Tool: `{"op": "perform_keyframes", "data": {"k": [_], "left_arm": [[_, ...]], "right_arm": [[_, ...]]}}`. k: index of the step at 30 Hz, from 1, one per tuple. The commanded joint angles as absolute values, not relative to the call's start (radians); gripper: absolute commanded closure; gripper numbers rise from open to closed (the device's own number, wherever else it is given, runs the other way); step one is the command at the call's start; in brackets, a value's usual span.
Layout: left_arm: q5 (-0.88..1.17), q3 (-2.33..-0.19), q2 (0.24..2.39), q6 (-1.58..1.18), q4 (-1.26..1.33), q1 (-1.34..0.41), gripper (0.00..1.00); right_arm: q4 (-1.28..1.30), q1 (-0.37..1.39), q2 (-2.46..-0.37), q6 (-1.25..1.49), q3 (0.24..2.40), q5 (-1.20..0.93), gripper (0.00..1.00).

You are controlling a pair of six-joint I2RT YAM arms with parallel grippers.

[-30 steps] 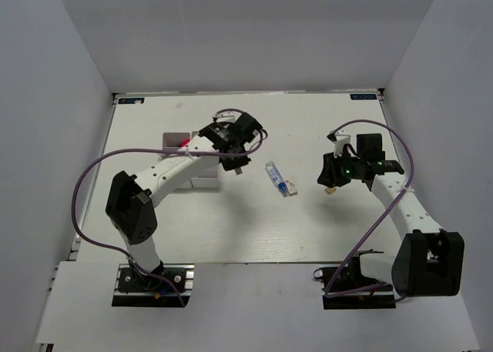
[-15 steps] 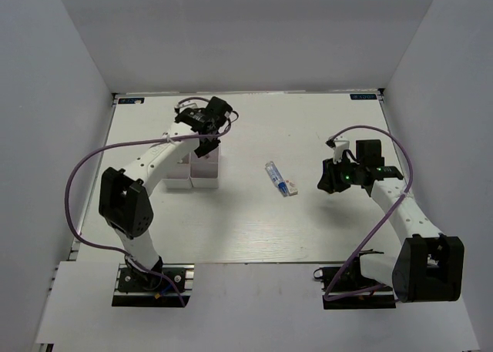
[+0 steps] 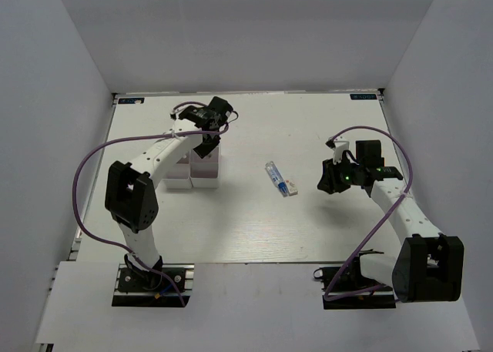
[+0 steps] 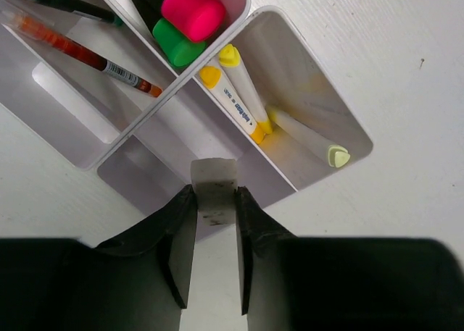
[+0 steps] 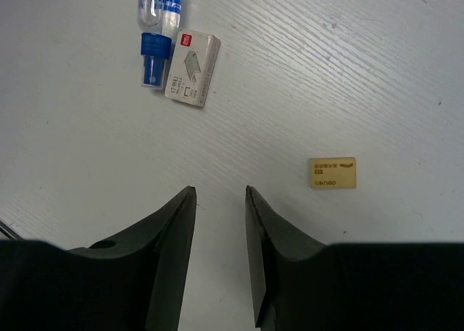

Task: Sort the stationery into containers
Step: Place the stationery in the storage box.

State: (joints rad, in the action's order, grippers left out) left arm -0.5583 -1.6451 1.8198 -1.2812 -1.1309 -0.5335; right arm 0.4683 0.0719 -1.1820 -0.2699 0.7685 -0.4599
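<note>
On the left half of the table [image 3: 254,236], toward its far side, stands the white organizer [image 3: 206,175], with the left arm reaching over it from the near edge. The left fingers [image 4: 183,222] are closed most of the way on a small grey eraser [image 4: 214,190] and hold it upright above the wall of one organizer compartment. Over the right part of the table the right fingers [image 5: 181,215] stand parted with nothing between them, above bare tabletop. Near the table's middle, between the organizer and the right arm, lies the clear tube [image 3: 273,172] with its blue cap pointing near and right. Just beside that cap lies a little white box [image 5: 193,69] with a red label. Inside the organizer a pink highlighter [image 4: 192,11] and a green highlighter [image 4: 177,48] share one compartment. The yellow-tipped pens [image 4: 235,99] lie in the compartment beside the one below the held eraser, and a red pen [image 4: 87,52] lies in a neighbouring one. A beige eraser [image 5: 333,172] lies flat on the table near the right fingers, apart from the box.
</note>
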Motion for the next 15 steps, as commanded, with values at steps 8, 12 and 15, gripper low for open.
{"op": "perform_keyframes", "data": {"k": [8,12,15], "left_arm": [[-0.572,-1.646,1.804,-1.335,-1.134,-0.528,0.39],[-0.572,-1.655,1.793,-1.335,-1.124,-0.528,0.39],[-0.548,-1.664,1.761,-1.225,-1.071,-0.54,0.45]], "right_arm": [[0.445,0.069,-1.166,-0.288,0.753,-0.479,0.59],[0.449,0.068,-1.169,-0.287,0.762,-0.468,0.59],[0.46,0.063,-1.178,-0.243,0.779,-0.398,0.59]]}}
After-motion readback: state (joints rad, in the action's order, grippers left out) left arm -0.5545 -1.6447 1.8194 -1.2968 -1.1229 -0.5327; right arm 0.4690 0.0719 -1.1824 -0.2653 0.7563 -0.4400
